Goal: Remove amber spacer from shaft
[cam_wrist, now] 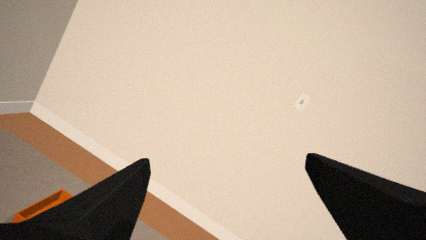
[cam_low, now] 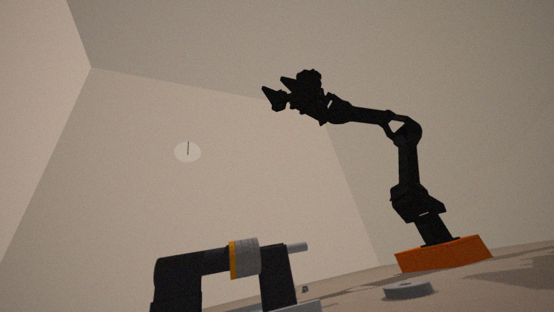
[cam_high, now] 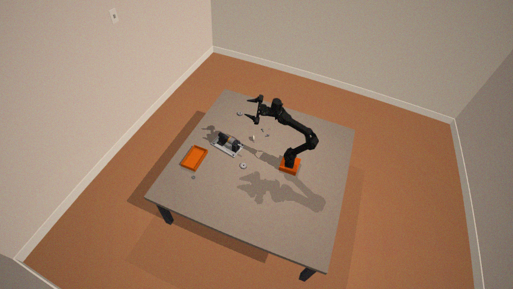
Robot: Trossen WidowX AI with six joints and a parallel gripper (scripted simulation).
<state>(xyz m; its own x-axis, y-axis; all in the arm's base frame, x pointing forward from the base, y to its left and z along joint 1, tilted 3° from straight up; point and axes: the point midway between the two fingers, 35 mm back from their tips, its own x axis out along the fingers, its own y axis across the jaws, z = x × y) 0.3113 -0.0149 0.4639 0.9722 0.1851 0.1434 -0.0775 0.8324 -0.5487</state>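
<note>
The shaft (cam_high: 240,144) (cam_low: 298,247) runs through the housing (cam_high: 222,138) (cam_low: 177,281) assembly on the table (cam_high: 287,222) (cam_low: 465,300) (cam_wrist: 30,165), its pale free end pointing towards the arm's base (cam_high: 289,169) (cam_low: 441,256). The end effector (cam_high: 247,108) (cam_low: 271,83) (cam_wrist: 228,162), spread wide and empty, is above and well apart, so the shaft lies below it. The amber spacer (cam_high: 229,138) (cam_low: 232,260) shows as an edge; the bore is hidden, and the wrist view misses the shaft.

Looking from the top, you have open air above the shaft end (cam_high: 240,145) (cam_low: 298,247), which pokes out toward 4 o'clock. The black post (cam_high: 235,145) (cam_low: 276,271) blocks you toward 10 o'clock. Around that post, mind the gray ring (cam_high: 240,166) (cam_low: 406,292) at 5 o'clock and the orange tray (cam_high: 194,158) (cam_wrist: 42,202) at 8.
</note>
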